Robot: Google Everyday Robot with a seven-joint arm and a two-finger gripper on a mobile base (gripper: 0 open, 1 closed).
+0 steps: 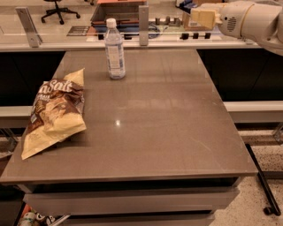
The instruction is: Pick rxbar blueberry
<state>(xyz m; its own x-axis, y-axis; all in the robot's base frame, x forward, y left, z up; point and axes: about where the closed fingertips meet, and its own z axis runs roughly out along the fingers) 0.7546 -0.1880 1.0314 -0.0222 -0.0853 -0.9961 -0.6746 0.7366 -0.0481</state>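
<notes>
No rxbar blueberry shows on the brown table [177, 132]. My white arm [247, 20] reaches in from the top right, above the table's far right corner. The gripper [194, 13] is at its left end, past the beige wrist block, high over the back ledge. A small dark blue patch [185, 4] shows right at the gripper's tip by the top edge. I cannot tell what it is.
A clear water bottle [114, 48] stands upright at the back left of the table. A yellow-and-brown chip bag [55, 112] lies at the left edge. A glass partition with metal posts [143, 24] runs behind the table. Floor and a caster leg [265, 185] are to the right.
</notes>
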